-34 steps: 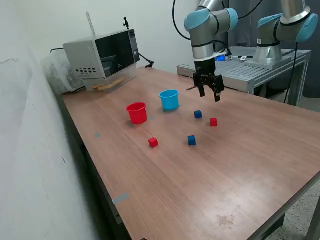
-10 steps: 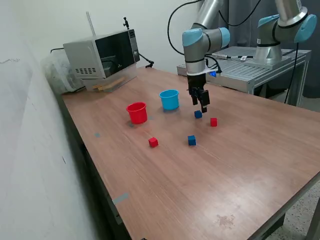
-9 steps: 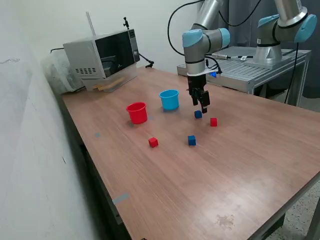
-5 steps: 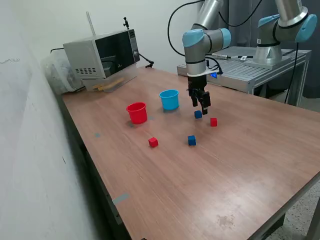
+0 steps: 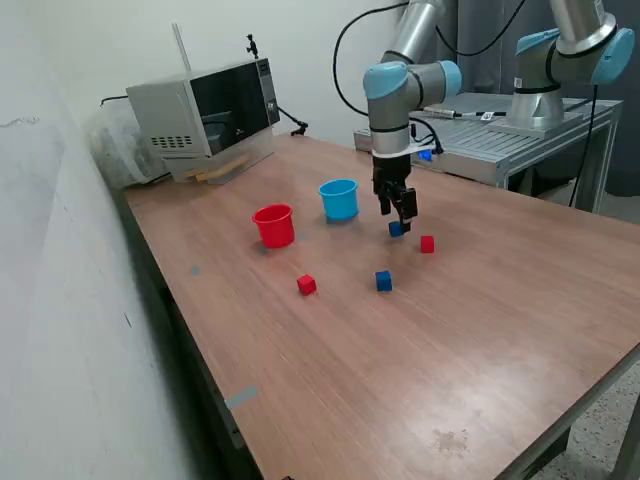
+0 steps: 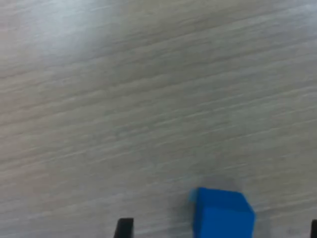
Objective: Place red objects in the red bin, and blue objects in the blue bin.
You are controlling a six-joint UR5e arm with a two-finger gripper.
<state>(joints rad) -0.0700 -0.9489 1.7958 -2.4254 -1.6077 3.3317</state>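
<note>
one blue cube (image 5: pixel 397 229) sits between open end effector (image 5: pixel 397 212) fingertips.

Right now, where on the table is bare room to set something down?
The wide wood toward the front of the table, nearer the camera than the red cube, is bare. It is crowded around the blue cup, the red cup, the gripper and the other cubes.

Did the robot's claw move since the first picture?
Yes. The claw slid toward the exterior view's left and came down lower, closer to the blue cup. Now it hangs right over a blue cube.
</note>
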